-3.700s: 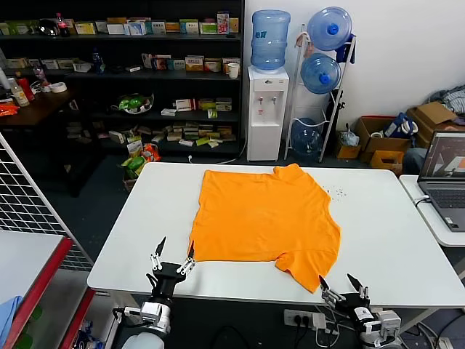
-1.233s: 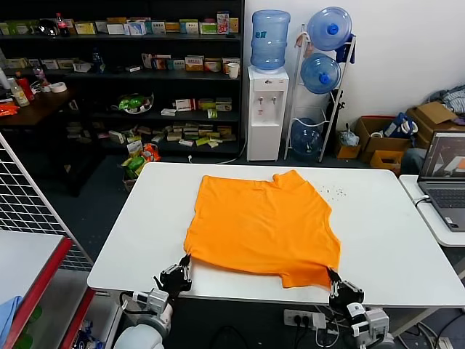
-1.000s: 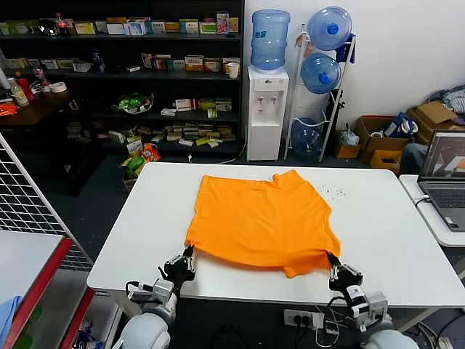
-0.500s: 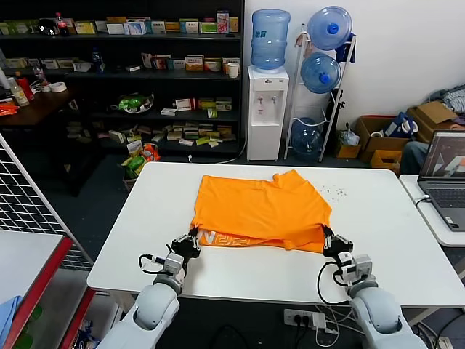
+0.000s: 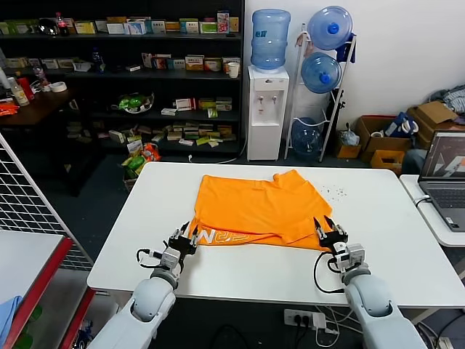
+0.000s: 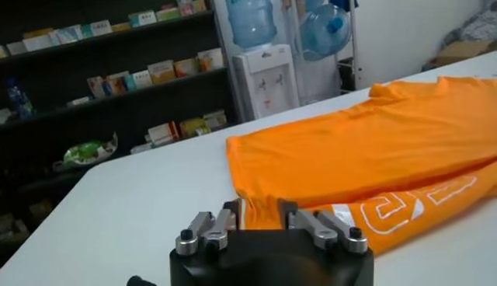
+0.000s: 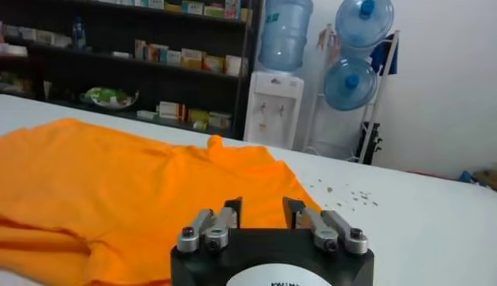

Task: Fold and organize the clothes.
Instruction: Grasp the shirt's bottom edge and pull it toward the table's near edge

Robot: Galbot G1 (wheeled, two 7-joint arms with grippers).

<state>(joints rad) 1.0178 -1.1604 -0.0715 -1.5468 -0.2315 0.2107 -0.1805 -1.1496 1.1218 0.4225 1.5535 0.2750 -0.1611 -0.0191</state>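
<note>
Storeroom with stocked shelves behind; white table (image 5: 131, 240) in front carries one orange T-shirt (image 5: 258, 203), partly folded.

Left to right: left gripper (image 5: 183, 238) sits at the near-left corner of the garment, fingers parted, the shirt edge lying between them in the left wrist view, nothing clamped. The T-shirt lies flat at the table's middle, its near portion turned over so a strip of white lettering (image 5: 225, 236) faces up along the near-left edge. Right gripper (image 5: 328, 228) stands at the near-right corner of the fold, fingers spread, touching or just off the fabric; not gripping. A water dispenser (image 5: 267, 109) stands beyond the table; a laptop (image 5: 445, 174) sits on the neighbouring desk, far right.
</note>
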